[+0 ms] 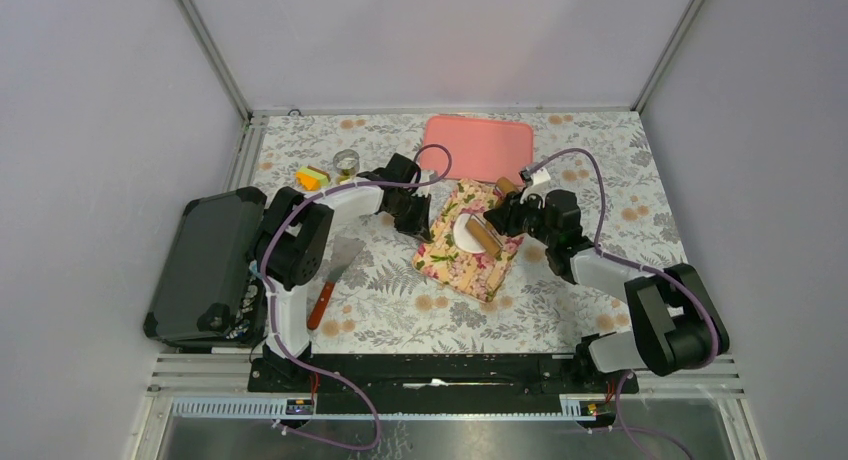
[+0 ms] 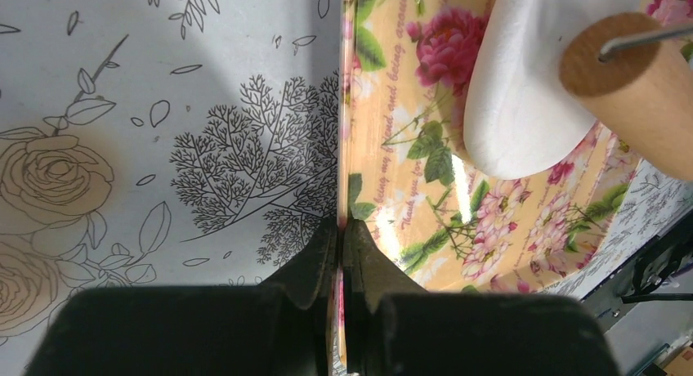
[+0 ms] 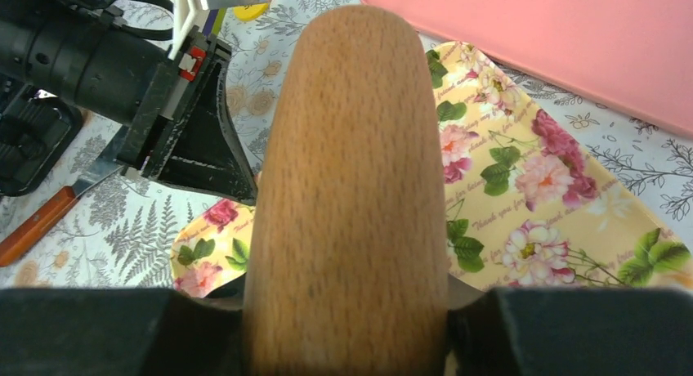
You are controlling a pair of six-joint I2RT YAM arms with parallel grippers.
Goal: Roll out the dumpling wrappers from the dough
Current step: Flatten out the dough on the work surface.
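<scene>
Now, your left arm stretches forward and bends inward to the left edge of the floral mat [image 2: 409, 204]; your left gripper [image 2: 339, 229] is pinched tight on that edge, its fingers pressed together with only the thin mat between them. Your right arm comes in from the right with its elbow low near the table [image 1: 600, 170]; your right gripper [image 1: 500, 220] is closed around one end of the wooden rolling pin [image 3: 351, 188], gripping it on both sides. The dough [image 2: 523, 90] lies on the mat as a flattened white round, and the pin rests across its right part.

Beyond the mat, at the far side, lies the pink tray [image 1: 478, 145]; left of it stands a small glass jar [image 1: 346, 164], its contents too small to tell; a yellow-orange block [image 1: 312, 178] sits just beside the jar. A spatula [image 1: 335, 270] with a wooden handle lies on the table near your left arm; a black case [image 1: 200, 265] sits at the left edge.
</scene>
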